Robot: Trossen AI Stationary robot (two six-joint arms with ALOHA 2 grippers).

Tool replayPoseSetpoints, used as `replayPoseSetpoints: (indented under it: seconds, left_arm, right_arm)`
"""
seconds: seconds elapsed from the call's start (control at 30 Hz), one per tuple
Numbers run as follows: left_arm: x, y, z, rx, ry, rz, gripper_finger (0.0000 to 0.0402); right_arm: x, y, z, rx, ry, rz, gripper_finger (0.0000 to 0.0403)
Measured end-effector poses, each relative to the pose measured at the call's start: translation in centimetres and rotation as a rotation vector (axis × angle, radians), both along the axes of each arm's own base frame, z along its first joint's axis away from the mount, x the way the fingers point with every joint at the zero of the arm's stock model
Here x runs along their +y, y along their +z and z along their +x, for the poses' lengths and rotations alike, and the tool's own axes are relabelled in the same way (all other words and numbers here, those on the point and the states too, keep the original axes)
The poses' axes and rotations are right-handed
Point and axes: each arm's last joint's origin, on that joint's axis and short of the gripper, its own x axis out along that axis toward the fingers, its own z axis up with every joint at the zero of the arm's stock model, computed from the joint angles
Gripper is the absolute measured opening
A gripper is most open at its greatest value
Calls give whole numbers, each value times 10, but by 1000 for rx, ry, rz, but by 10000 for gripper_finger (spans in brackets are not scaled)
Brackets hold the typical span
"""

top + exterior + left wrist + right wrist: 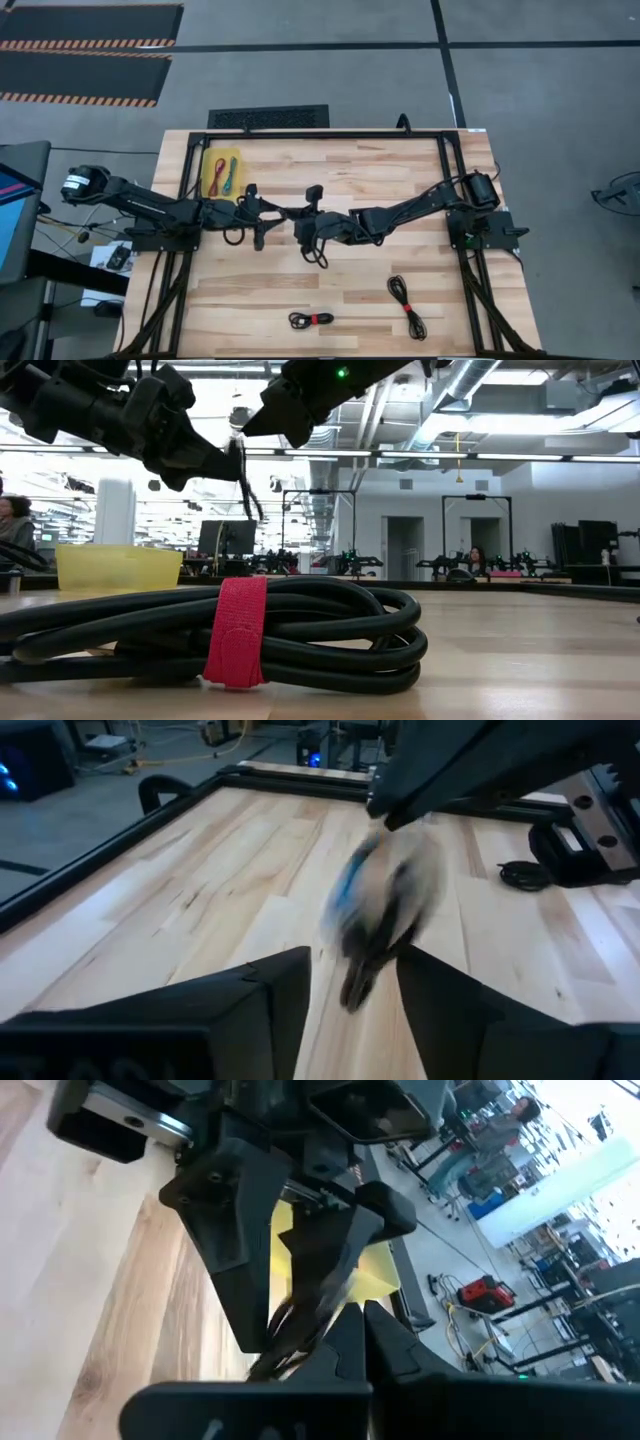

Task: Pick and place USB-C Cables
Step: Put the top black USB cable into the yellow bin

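Observation:
A plain black USB-C cable (246, 475) hangs in the air between my two grippers over the middle of the table. My right gripper (360, 1320) is shut on it. My left gripper (355, 960) is open, with a finger on either side of the blurred cable (378, 910). In the high view the left gripper (262, 218) and the right gripper (298, 226) meet tip to tip. A maroon-red cable (215, 178) and a teal-blue cable (231, 175) lie in the yellow tray (207, 160). Two black cables with red ties (311, 320) (405, 300) lie near the table's near edge. My right gripper pinches the black cable's bundled strands (300, 1320) between its two fingers, coming level from the table's right. The cable is lifted clear of the table, and its free part (250, 495) hangs down below the grippers. Which end it has cannot be told.
The yellow tray (118, 565) stands at the far left of the table. One red-tied black cable (235, 630) lies right in front of the low camera. A black metal frame (320, 134) runs round the tabletop. People show in the room beyond.

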Motion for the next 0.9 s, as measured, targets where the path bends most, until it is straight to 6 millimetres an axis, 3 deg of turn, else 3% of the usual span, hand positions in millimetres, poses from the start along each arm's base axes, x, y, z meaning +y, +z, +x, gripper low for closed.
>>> replayPoseSetpoints:
  seconds: [0.3, 0.43, 0.53, 0.67, 0.9]
  left_arm:
    - [0, 0, 0, 3, -17, 30, 38]
    - [2, 1, 0, -7, 84, 24, 18]
    - [5, 2, -2, -15, 172, 31, 27]
    - [5, 7, -4, -42, 179, 35, 64]
    - [6, 21, -14, -93, 140, 57, 151]
  right_arm:
    - [-2, 0, 0, -7, -33, 13, 1]
    - [-16, -7, -1, -1, -106, 133, 7]
    - [-37, -18, 0, 6, -140, 379, 26]
    - [-59, -40, 7, 63, -50, 693, 69]
    - [-71, -94, 25, 181, -23, 820, 167]
